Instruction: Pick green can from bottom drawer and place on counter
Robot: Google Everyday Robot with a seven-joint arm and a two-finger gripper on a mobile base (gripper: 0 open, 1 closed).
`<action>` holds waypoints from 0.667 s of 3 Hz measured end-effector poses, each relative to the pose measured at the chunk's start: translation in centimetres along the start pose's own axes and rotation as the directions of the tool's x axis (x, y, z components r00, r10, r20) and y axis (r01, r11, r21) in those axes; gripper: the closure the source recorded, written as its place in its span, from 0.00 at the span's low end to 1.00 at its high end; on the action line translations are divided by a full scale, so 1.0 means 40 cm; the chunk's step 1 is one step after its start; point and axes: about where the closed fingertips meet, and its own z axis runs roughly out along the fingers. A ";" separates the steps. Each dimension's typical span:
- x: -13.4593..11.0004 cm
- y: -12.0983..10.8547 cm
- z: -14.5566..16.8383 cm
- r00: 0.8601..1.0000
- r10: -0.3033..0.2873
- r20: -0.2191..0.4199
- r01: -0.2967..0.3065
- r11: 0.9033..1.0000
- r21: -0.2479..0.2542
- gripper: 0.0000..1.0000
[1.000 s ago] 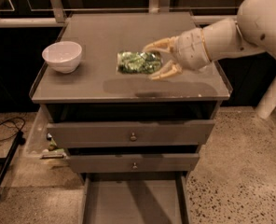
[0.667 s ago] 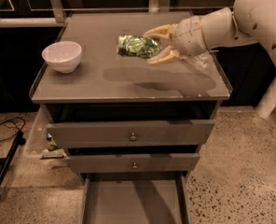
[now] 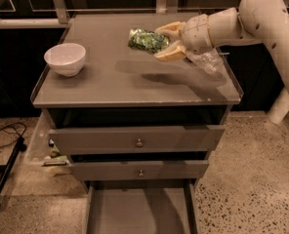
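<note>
The green can [image 3: 145, 40], shiny with a mottled green pattern, lies sideways in my gripper [image 3: 165, 41] above the back middle of the counter [image 3: 110, 82]. The gripper's tan fingers [image 3: 169, 53] are shut on the can's right end, and its shadow falls on the counter below. The arm reaches in from the upper right. The bottom drawer [image 3: 139, 211] is pulled out at the bottom of the view and its grey tray shows nothing inside.
A white bowl [image 3: 65, 58] sits at the counter's left side. A clear plastic bottle [image 3: 207, 61] lies on the counter under my wrist, near the right edge. Two upper drawers with small knobs [image 3: 139, 143] stand slightly open. A black cable lies on the floor at left.
My gripper has carried the green can toward the back of the counter, away from the front edge.
</note>
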 end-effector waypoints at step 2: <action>0.097 0.024 0.024 0.976 0.072 -0.207 -0.094 0.991 -0.098 1.00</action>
